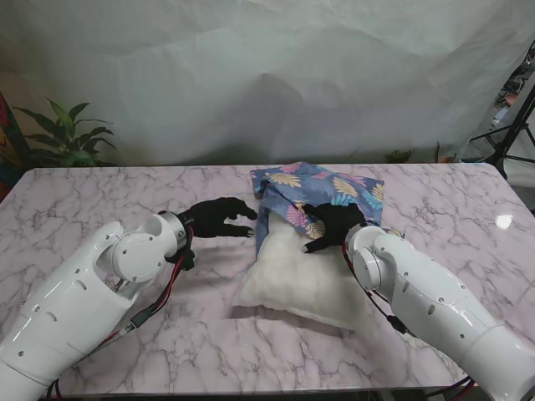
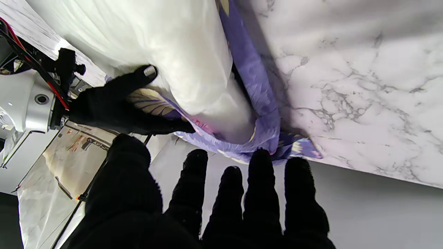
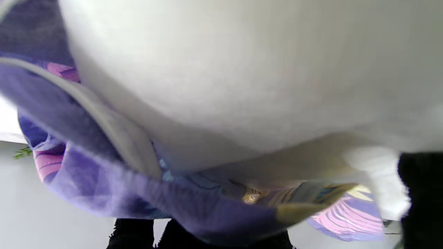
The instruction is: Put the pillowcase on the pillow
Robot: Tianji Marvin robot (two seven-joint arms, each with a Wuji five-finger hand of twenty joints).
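Observation:
A white pillow point(image 1: 292, 280) lies mid-table, its far end inside a blue-purple floral pillowcase point(image 1: 322, 185). My right hand point(image 1: 333, 224) in its black glove rests on top of the pillow, spread open at the pillowcase's open hem. In the left wrist view that right hand point(image 2: 114, 103) has its thumb and fingers apart at the hem. My left hand point(image 1: 219, 217) hovers just left of the pillowcase's side edge, fingers apart and holding nothing. Its fingertips point(image 2: 261, 162) almost touch the pillowcase hem point(image 2: 266, 114). The right wrist view is filled by the pillow point(image 3: 242, 69) and the pillowcase point(image 3: 138, 197).
The marble table point(image 1: 100, 200) runs wide on both sides of the pillow. A potted plant point(image 1: 71, 134) stands at the far left beyond its edge. A dark tripod point(image 1: 514, 134) stands far right. A white backdrop hangs behind.

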